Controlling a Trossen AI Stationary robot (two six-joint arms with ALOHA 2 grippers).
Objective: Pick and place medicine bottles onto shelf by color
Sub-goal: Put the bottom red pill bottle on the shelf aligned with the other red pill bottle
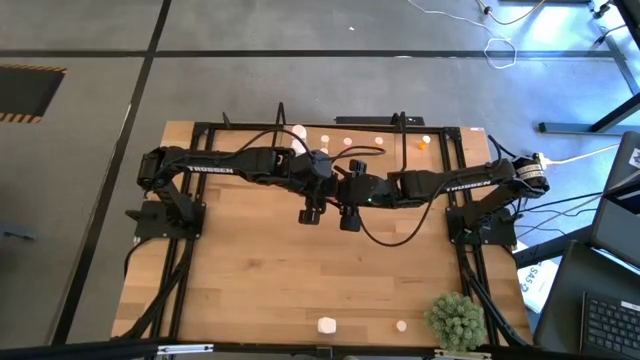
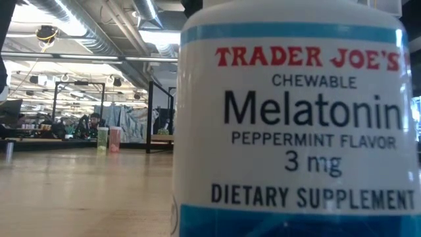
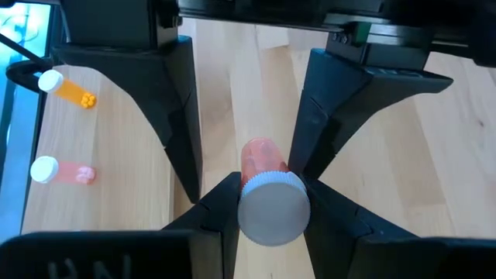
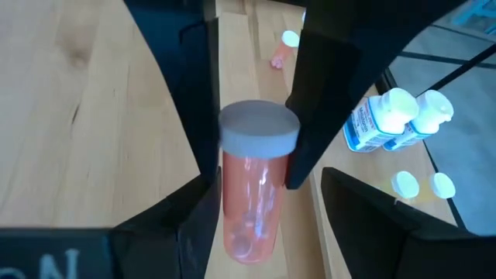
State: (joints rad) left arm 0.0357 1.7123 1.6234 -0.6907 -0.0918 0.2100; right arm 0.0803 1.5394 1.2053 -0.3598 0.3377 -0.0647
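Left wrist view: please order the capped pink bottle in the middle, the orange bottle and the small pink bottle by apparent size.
Largest: capped pink bottle, gripped by the left tool, though it is nearest the camera.
Then orange bottle and small pink bottle: they look alike, so unranked.

- Both dark arms reached toward the middle of the wooden table [image 1: 300,290], the left gripper [image 1: 311,214] and right gripper [image 1: 350,220] just beside each other.
- Small bottles [image 1: 349,141] lay in a row along the far edge, inside the black-framed shelf [image 1: 340,124]; one was orange [image 1: 424,143].
- A white bottle [image 1: 326,325] and a smaller pale one [image 1: 401,325] sat near the front edge.
- A green bushy plant [image 1: 455,320] stood at the front right corner.
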